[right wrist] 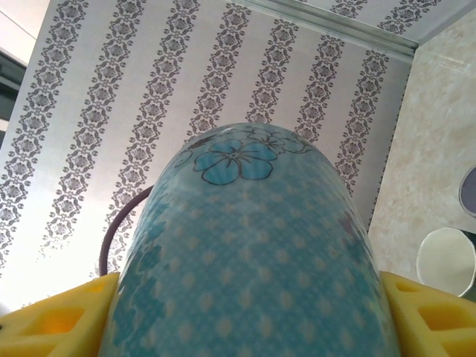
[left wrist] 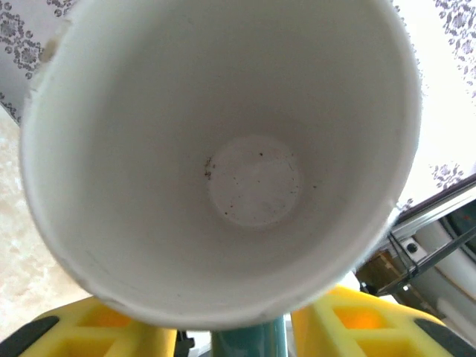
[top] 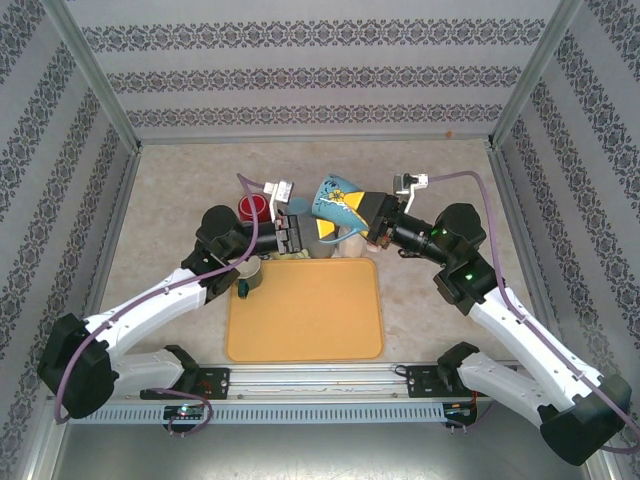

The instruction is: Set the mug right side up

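A beige, mottled table (top: 440, 300) carries a flat orange mat (top: 305, 310) at its near middle. A small pale cup (top: 250, 275) stands at the mat's far left corner, and a red cup (top: 253, 208) farther back

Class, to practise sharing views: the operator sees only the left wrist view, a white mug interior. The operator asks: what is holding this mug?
Observer: The right tool clamps the mug between its yellow pads.
Operator: Is it upright?
Observer: No, it is tipped on its side, mouth toward the left tool.
Operator: Anything nearby?
Observer: An orange mat lies flat on the table.
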Available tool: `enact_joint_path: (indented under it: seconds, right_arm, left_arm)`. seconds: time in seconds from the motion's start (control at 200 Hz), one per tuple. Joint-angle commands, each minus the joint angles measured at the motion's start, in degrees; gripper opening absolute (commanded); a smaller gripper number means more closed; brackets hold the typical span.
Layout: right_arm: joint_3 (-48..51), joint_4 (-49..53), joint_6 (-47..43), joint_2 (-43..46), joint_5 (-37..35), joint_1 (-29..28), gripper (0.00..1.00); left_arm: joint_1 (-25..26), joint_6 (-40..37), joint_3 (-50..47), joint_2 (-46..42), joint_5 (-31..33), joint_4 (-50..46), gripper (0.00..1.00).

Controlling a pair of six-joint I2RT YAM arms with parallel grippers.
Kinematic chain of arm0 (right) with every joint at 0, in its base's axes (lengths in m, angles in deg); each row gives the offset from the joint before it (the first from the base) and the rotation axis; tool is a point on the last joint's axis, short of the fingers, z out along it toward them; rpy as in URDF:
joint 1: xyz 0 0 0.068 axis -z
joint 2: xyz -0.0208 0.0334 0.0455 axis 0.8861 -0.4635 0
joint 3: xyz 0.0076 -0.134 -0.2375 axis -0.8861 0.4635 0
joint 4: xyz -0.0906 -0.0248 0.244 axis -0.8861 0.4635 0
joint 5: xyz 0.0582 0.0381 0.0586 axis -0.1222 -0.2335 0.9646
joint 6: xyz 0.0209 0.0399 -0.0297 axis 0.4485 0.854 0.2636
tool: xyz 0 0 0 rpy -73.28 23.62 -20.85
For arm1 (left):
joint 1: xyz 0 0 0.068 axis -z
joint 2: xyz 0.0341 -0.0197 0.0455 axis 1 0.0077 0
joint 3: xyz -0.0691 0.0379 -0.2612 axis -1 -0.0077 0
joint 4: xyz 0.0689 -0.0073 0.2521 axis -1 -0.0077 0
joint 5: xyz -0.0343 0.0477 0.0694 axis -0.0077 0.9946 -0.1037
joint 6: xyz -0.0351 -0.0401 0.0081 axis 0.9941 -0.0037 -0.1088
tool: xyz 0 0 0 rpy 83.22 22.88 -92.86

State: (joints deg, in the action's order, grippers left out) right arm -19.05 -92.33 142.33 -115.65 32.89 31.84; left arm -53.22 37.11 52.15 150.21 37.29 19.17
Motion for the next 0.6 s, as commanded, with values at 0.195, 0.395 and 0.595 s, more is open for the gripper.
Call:
enact_joint_path:
  seconds: [0.195, 0.395, 0.595]
  right_arm:
    - [1.2, -5.5, 0.0, 1.7, -0.9, -1.3, 0.41]
    - [1.6, -4.0, -1.6, 2.0, -1.2, -1.3, 0.45]
    - [0.7, -0.3, -6.2, 3.1, -2.7, -0.9, 0.82]
  left_arm:
    - [-1.0, 4.5, -1.4, 1.7, -1.6, 11.2, 0.21]
    - [-1.0, 4.5, -2.0, 1.1, -3.5, 12.8, 0.02]
    - [-1.1, 2.6, -2.2, -1.2, -3.6, 10.7, 0.00]
